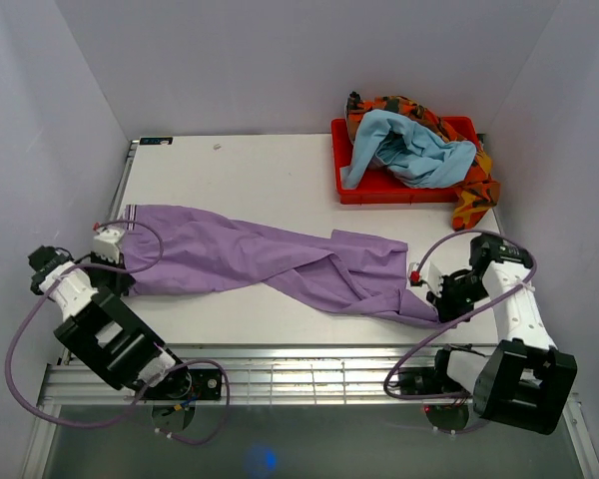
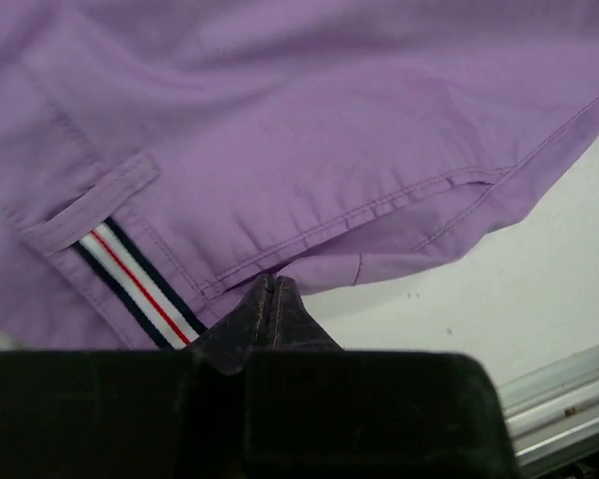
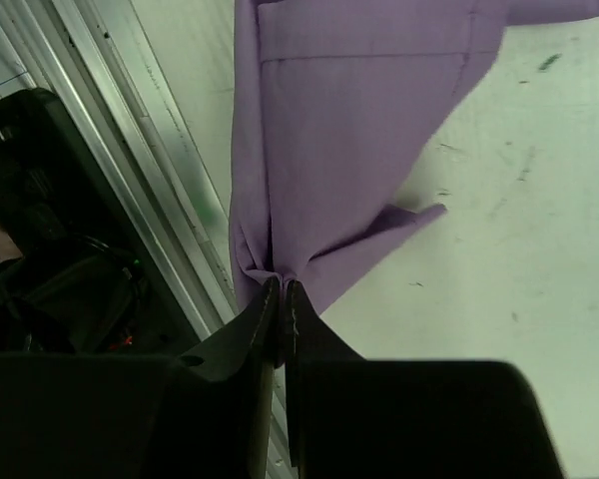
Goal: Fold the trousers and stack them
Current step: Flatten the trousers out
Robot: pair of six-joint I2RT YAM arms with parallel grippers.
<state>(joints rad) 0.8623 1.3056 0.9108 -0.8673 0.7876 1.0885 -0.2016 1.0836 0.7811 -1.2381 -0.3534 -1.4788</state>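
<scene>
The lilac trousers [image 1: 270, 257] lie stretched and twisted across the table from left to right. The striped waistband [image 2: 130, 282] is at the left end. My left gripper [image 1: 121, 279] is shut, its tips [image 2: 271, 286] pinching the lower edge of the cloth next to the waistband. My right gripper [image 1: 440, 300] is shut on the bunched end of a trouser leg [image 3: 319, 150], its tips [image 3: 283, 289] near the table's front edge. The trousers also show in the left wrist view [image 2: 309, 120].
A red bin [image 1: 351, 185] at the back right holds a light blue cloth [image 1: 409, 150] and an orange patterned cloth [image 1: 476, 195] that hangs over its rim. A ribbed metal rail [image 1: 309, 374] runs along the near table edge. White walls enclose the table.
</scene>
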